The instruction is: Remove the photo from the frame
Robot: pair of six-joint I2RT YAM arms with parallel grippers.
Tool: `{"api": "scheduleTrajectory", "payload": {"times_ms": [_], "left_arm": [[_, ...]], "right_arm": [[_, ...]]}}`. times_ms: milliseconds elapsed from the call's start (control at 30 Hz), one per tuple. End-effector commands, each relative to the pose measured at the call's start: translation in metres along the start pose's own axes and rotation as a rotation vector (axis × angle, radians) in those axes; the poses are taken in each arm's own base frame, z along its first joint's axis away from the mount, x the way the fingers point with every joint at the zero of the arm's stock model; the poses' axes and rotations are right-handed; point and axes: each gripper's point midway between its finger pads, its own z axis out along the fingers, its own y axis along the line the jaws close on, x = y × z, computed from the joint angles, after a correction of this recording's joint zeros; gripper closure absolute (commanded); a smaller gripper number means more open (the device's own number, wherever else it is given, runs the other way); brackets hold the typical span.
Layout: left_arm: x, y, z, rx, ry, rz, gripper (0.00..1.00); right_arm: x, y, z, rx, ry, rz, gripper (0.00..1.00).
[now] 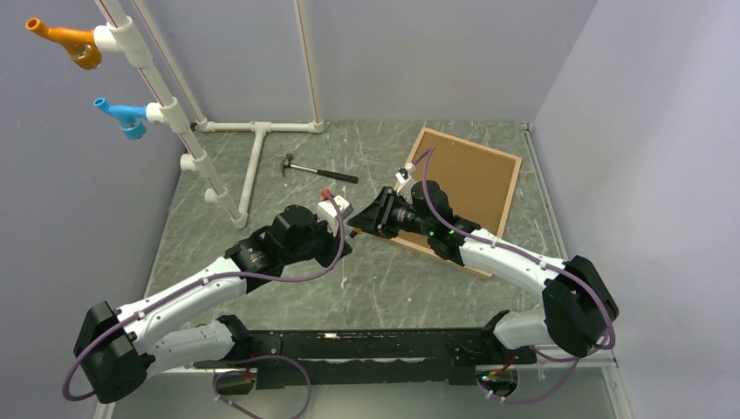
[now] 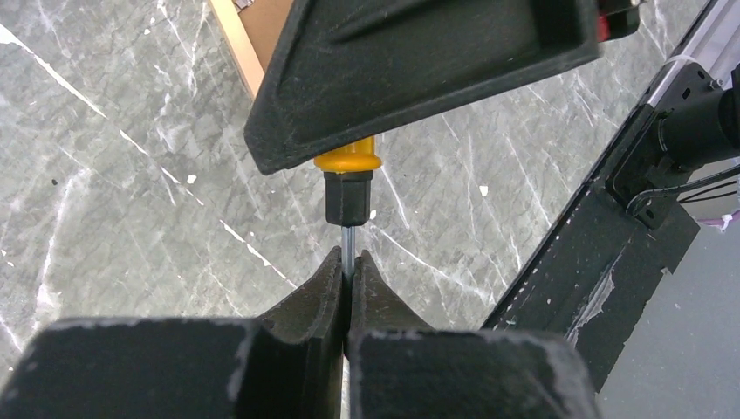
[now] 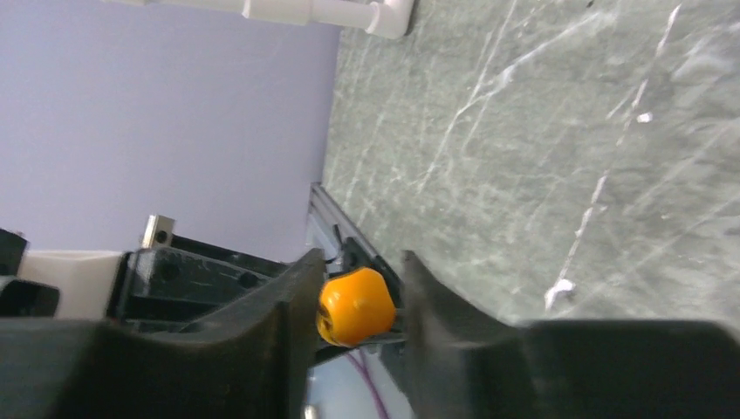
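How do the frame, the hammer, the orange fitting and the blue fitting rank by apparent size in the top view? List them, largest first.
1. the frame, clearly.
2. the hammer and the orange fitting: similar length, hammer slimmer; not ranked.
3. the blue fitting, slightly shorter.
Both fittings hang raised, nearer the camera.

table: grey marble | on it: frame, hammer, white pipe stand

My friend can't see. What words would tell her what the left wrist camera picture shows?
The left gripper is shut on the thin metal stem of a screwdriver with a yellow-orange handle. A big black finger of the right gripper covers most of the handle, above a grey marbled table.
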Motion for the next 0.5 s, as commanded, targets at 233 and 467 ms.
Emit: {"api": "scheduleTrajectory", "payload": {"times_ms": [233, 467], "left_arm": [[-0.022, 0.0, 0.008, -0.06, -0.006, -0.129, 0.42], [-0.008, 0.014, 0.006, -0.176, 0.055, -0.423, 0.29]], "right_arm": [[-0.023, -0.007, 0.0, -0.035, -0.067, -0.113, 1.0], [-0.099, -0.075, -0.024, 0.212, -0.281, -0.352, 1.0]]}}
